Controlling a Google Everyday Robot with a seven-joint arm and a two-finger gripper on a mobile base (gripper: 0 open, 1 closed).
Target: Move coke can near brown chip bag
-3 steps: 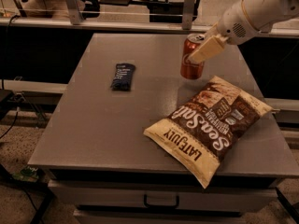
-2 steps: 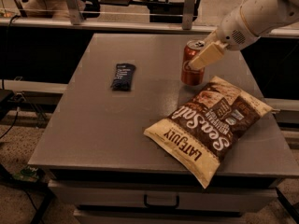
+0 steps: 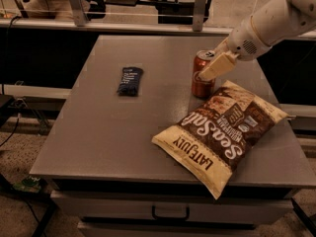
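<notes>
A grey table (image 3: 98, 132) carries a brown chip bag (image 3: 222, 132) lying flat at its front right, the cream edges running off toward the near corner. A white arm (image 3: 266, 28) reaches in from the upper right, and its gripper (image 3: 210, 70) sits against the top of the coke can (image 3: 200, 85) (whether it clasps the can or has let go, I cannot tell). The can stands upright just beside the bag's far left edge, and a small dark blue packet (image 3: 130, 80) lies well apart to the left.
</notes>
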